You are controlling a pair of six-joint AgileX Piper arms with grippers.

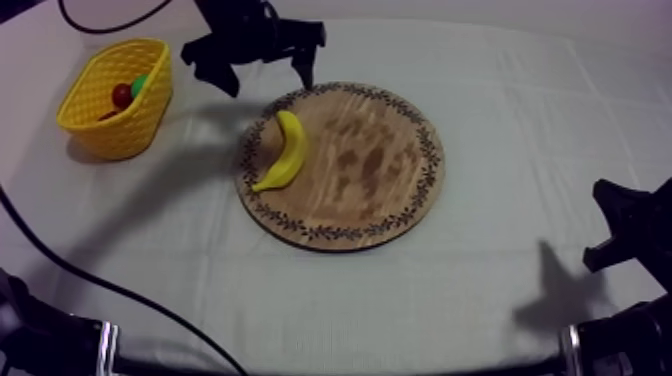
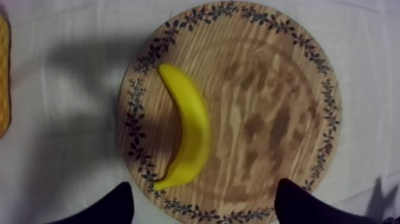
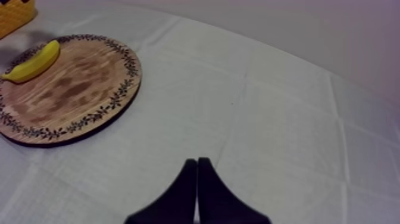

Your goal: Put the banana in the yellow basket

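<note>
Banana (image 1: 283,150) lies flat on the wooden board (image 1: 380,170), near its 9 o'clock rim. Judged a light, stiff toy with smooth skin, liable to slip; best taken across the thick middle. Left gripper (image 1: 267,83) hangs released, spread wide, by the board's 11 o'clock rim. Right gripper (image 3: 197,167) is clenched on nothing. Cloth (image 1: 500,300) is level, lightly creased. Yellow basket (image 1: 100,130), at 10 o'clock and well apart, holds a small red fruit (image 1: 121,95), with room to spare.

No text, label, brand, number or sign can be read here. The wooden board (image 1: 380,170) carries only a leaf pattern on its rim.
</note>
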